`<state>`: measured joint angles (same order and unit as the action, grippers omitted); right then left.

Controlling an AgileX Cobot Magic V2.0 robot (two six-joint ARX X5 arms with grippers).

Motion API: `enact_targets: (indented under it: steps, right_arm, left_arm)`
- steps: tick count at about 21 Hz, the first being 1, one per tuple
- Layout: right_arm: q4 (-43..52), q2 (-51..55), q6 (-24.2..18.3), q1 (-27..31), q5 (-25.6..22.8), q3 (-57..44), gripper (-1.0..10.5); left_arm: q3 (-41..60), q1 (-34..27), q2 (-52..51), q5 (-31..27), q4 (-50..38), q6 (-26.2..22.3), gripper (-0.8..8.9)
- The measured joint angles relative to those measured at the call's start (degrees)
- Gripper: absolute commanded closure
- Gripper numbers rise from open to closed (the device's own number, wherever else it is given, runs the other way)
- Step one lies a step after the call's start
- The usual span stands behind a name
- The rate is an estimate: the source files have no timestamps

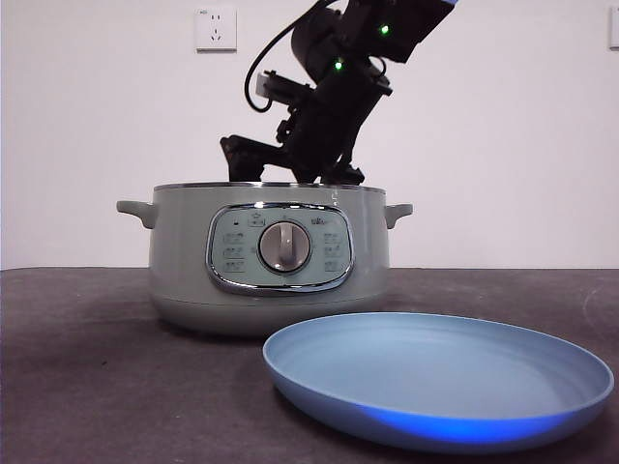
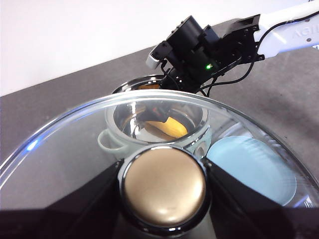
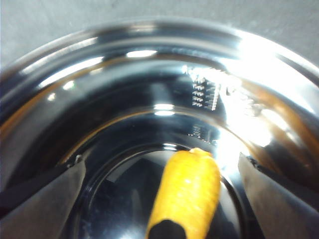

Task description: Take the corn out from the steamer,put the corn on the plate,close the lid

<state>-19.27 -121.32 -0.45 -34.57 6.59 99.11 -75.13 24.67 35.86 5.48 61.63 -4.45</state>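
Inside the steamer (image 1: pixel 269 261), right tool (image 3: pixel 164 199) spread wide around the corn (image 3: pixel 185 191), left tool (image 2: pixel 163 186) clamped on the lid's (image 2: pixel 75 139) knob, above the steamer.

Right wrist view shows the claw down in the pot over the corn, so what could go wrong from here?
1. The right claw is open around the corn, deep in the steamer. On the glossy bowl floor the cob could roll or slip as the claw closes.
2. Lifting out, the arm might catch the steamer's rim.
3. The left claw holds the lid by its knob, raised above the pot; it could crowd the path to the plate.
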Motion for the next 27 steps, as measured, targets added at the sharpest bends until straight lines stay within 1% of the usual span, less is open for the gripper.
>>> enact_targets:
  steps: [5, 6, 8, 9, 11, 12, 14, 19, 22, 24, 27]
  right_arm:
    - [0.4, -2.8, -0.2, -1.0, -2.7, 0.0, 3.2]
    - [0.5, -3.3, -0.4, -1.0, -3.0, 0.0, 3.5]
    - [0.2, -3.7, -0.4, -1.0, -3.7, 0.0, 4.7]
    - [0.2, -3.9, -0.4, -1.0, -3.7, 0.0, 5.7]
    - [0.0, -4.1, -0.4, -1.0, -3.7, 0.0, 8.3]
    - [0.0, -4.1, -0.4, -1.0, -3.7, 0.0, 8.9]
    - [0.0, -4.1, -0.2, -1.0, -3.6, 0.0, 9.6]
    - [0.5, -2.3, 0.0, -1.4, -3.7, 0.0, 9.6]
    - [-1.2, 8.0, 0.0, -1.5, -3.7, 0.1, 9.6]
    - [-6.1, 14.9, 0.0, -1.5, -3.7, 0.3, 9.6]
    - [-16.9, 22.1, -0.5, -1.5, -3.7, 0.4, 9.6]
  left_arm:
    - [0.0, 0.0, -0.3, 0.0, 1.2, 0.0, 8.2]
    - [0.0, 0.0, -0.3, 0.0, 1.2, 0.0, 8.2]
    - [0.0, 0.0, -0.3, 0.0, 1.2, 0.0, 8.2]
    - [0.0, 0.0, -0.3, 0.0, 1.2, 0.0, 8.2]
    - [0.0, 0.0, -0.3, 0.0, 1.2, 0.0, 8.2]
    - [0.0, 0.0, -0.3, 0.0, 1.2, 0.0, 8.2]
    - [0.0, 0.0, -0.3, 0.0, 1.5, 0.0, 8.2]
    - [0.0, 0.0, -0.3, 0.0, 1.9, 0.0, 8.2]
    - [0.0, 0.0, -0.3, 0.0, 1.9, 0.0, 8.2]
    - [0.0, 0.0, -0.3, 0.0, 1.5, 0.0, 8.21]
    - [0.0, 0.0, -0.3, 0.3, -1.6, 0.0, 8.21]
